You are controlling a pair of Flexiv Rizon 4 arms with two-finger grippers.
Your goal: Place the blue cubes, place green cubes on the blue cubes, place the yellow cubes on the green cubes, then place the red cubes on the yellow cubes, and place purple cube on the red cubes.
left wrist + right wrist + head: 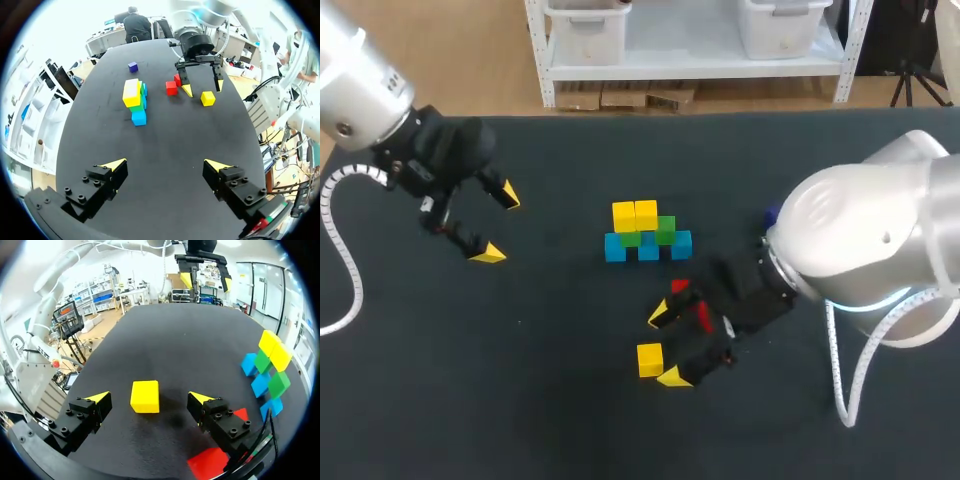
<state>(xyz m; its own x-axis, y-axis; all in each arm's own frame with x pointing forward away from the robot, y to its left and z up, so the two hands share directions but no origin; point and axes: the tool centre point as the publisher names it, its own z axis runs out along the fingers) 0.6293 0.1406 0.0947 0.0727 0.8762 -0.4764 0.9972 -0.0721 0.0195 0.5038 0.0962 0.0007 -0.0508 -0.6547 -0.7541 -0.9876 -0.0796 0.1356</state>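
**Right end effector (667,346) open at the loose yellow cube (650,359), lower centre of frame.**
The cube lies between its spread fingers, touching neither. The left end effector (498,225), upper left, is wide open and empty. At the centre of the bench (560,400), three blue cubes (648,248) carry two green cubes (665,230) and two yellow cubes (634,215). The red cubes (681,287) lie just beside the right end effector.
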